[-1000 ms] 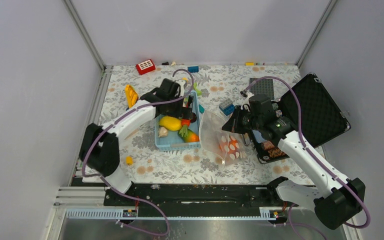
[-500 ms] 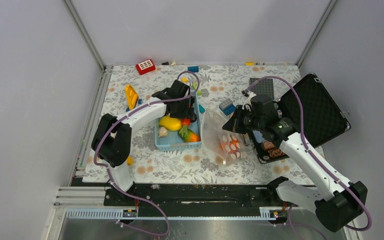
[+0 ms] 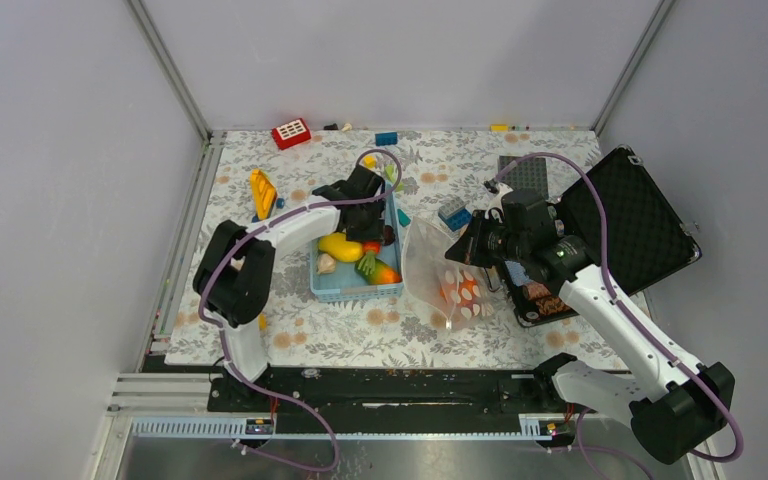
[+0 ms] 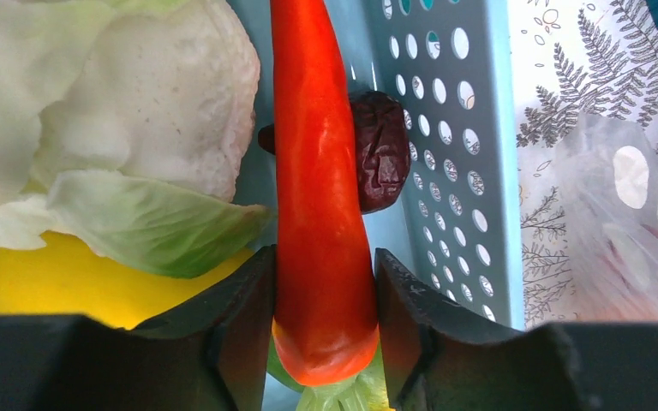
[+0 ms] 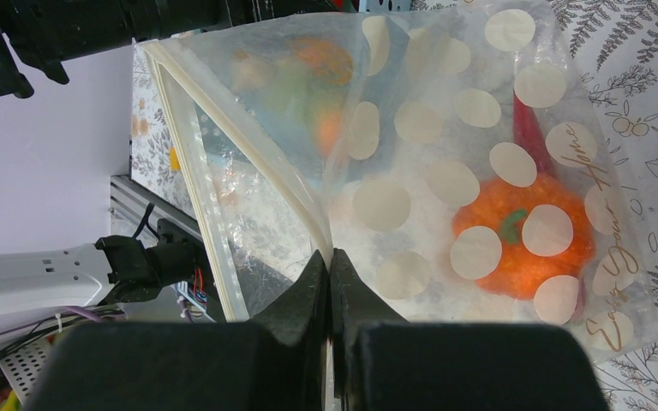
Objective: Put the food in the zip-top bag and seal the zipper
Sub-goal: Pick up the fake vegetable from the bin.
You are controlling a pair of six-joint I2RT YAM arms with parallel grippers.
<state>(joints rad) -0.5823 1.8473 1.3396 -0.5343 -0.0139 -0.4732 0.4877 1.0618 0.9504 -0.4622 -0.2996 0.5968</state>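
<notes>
In the left wrist view, a carrot stands between the two fingers of my left gripper (image 4: 324, 265), and both fingers press its sides. It lies in the light-blue basket (image 4: 471, 128) next to a white-green cauliflower (image 4: 137, 111), a yellow piece (image 4: 60, 287) and a dark brown piece (image 4: 381, 150). My right gripper (image 5: 331, 257) is shut on the zipper (image 5: 248, 145), holding the mouth of the dotted zip-top bag (image 3: 440, 270) up and open. Inside the bag lie an orange piece (image 5: 514, 240) and a red chili (image 5: 527, 128).
The basket (image 3: 355, 292) stands just left of the bag. An open black case (image 3: 630, 215) lies at the right. A blue brick (image 3: 452, 213), a red brick (image 3: 291, 132), a yellow-orange piece (image 3: 262, 190) and a small yellow piece (image 3: 258, 321) lie on the flowered mat.
My left gripper has dropped into the basket and its fingers have come together on the carrot. The right gripper has kept its hold on the bag's mouth.
</notes>
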